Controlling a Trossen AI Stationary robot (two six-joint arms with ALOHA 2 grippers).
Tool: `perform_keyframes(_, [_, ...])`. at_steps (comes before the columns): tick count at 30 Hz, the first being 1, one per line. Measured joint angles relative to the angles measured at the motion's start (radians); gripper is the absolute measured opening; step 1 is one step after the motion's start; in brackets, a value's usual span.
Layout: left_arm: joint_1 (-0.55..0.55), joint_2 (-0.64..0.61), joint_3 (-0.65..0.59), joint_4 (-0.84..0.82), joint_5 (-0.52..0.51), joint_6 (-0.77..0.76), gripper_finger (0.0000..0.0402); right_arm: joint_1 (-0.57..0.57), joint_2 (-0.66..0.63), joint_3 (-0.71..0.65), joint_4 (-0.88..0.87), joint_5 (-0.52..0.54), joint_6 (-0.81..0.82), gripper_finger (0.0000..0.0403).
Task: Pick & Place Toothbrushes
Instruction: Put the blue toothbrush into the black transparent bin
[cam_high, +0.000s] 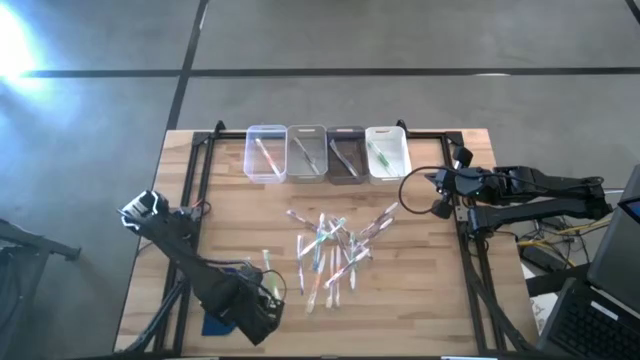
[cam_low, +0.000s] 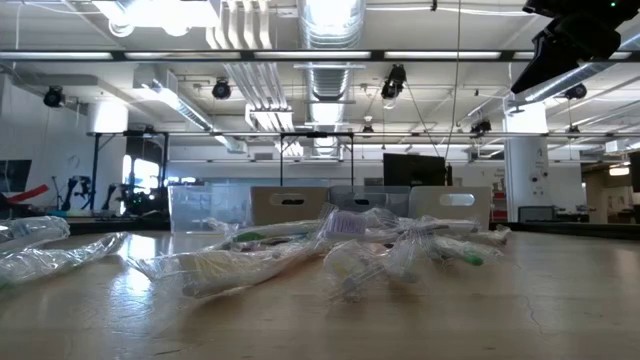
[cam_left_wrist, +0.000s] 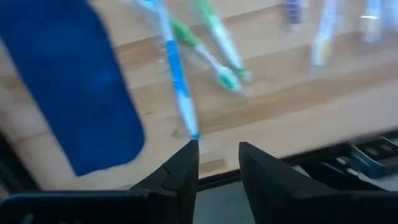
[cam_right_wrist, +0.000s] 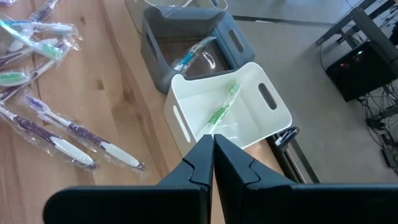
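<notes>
Several wrapped toothbrushes (cam_high: 330, 250) lie in a loose pile mid-table; they also show in the low view (cam_low: 350, 245). My left gripper (cam_high: 258, 305) hangs at the near left, pointing down, open with nothing between its fingers (cam_left_wrist: 217, 162). Under it lie a blue toothbrush (cam_left_wrist: 177, 81) and two green ones (cam_left_wrist: 214, 53). One fingertip (cam_left_wrist: 189, 152) stands over the blue one's end. My right gripper (cam_right_wrist: 212, 146) is shut and empty at the far right, beside the white bin (cam_right_wrist: 267, 118), where a green toothbrush (cam_right_wrist: 224, 106) lies.
Four small bins (cam_high: 325, 153) stand in a row along the far edge, each with a toothbrush inside. A flat dark-blue pad (cam_left_wrist: 68, 87) lies at the near left beside my left gripper. A black frame (cam_high: 480, 260) rims the table, with cables and a laptop (cam_high: 590, 320) beyond its right side.
</notes>
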Motion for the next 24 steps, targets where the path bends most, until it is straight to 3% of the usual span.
perform_keyframes(24, [0.063, 0.0, -0.366, 0.363, 0.067, -0.017, 0.0135, 0.0, 0.0, 0.0, 0.0, 0.0, 0.0, 0.0008])
